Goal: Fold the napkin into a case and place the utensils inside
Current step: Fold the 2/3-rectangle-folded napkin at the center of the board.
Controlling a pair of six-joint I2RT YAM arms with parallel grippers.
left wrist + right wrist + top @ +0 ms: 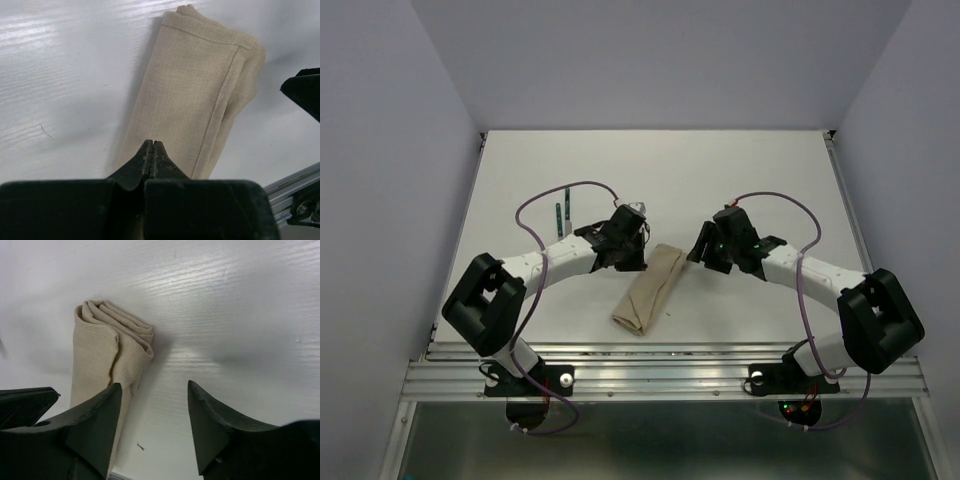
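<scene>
The napkin (649, 290) lies folded into a narrow beige oblong, the case, slanting across the middle of the table. My left gripper (640, 260) hovers at its far left end, shut with nothing between its fingers; in the left wrist view its tips (153, 143) sit over the cloth (200, 90). My right gripper (699, 250) stands open just right of the far end. Its jaws (155, 387) are spread over bare table, with the napkin's layered end (102, 347) by the left finger. Two slim dark green utensils (561, 212) lie at the back left, apart from both grippers.
A metal rail (660, 375) runs along the near table edge, just past the napkin's near end. White walls close in the table on the left, right and back. A purple cable (570, 187) arcs over the left arm.
</scene>
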